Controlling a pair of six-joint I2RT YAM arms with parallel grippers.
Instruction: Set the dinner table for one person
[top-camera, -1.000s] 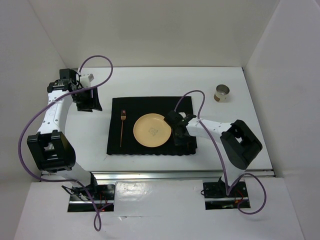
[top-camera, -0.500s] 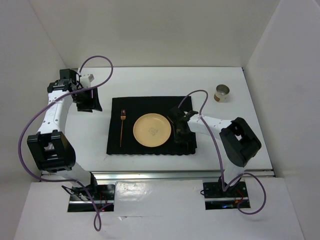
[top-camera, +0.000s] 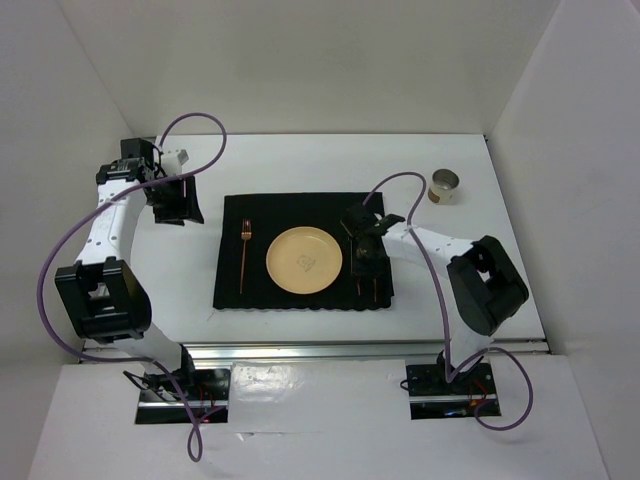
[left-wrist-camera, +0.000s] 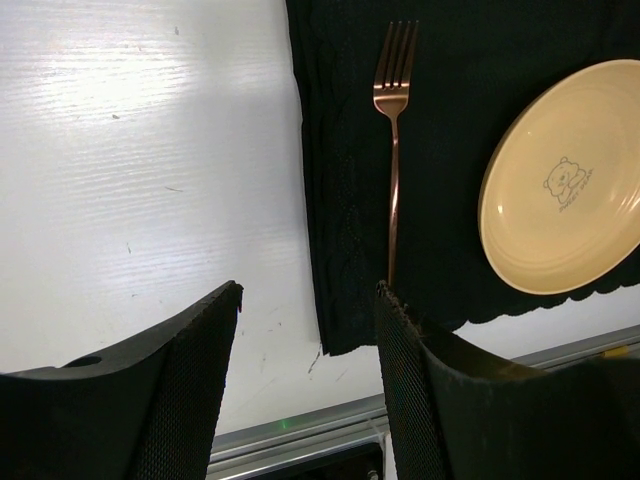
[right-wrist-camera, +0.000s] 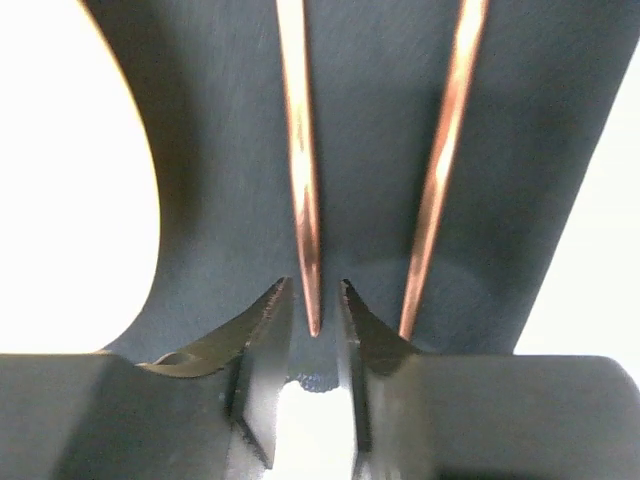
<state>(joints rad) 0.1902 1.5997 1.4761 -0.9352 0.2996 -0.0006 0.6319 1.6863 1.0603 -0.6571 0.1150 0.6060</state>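
Plate (top-camera: 305, 260) beside right jaws (barely parted astride copper handle (right-wrist-camera: 300, 150)), left jaws wide, empty.

No readable text, numbers or brands anywhere. Only marking: a small grey bear print (left-wrist-camera: 566, 180) near the centre of the round cream-yellow plate (left-wrist-camera: 530, 240). There's a line of tiny lettering under it, too small to read from either view.

Matt black cloth placemat (top-camera: 290, 210), shiny copper-toned metal fork (left-wrist-camera: 393, 150), glossy plate (top-camera: 304, 261)
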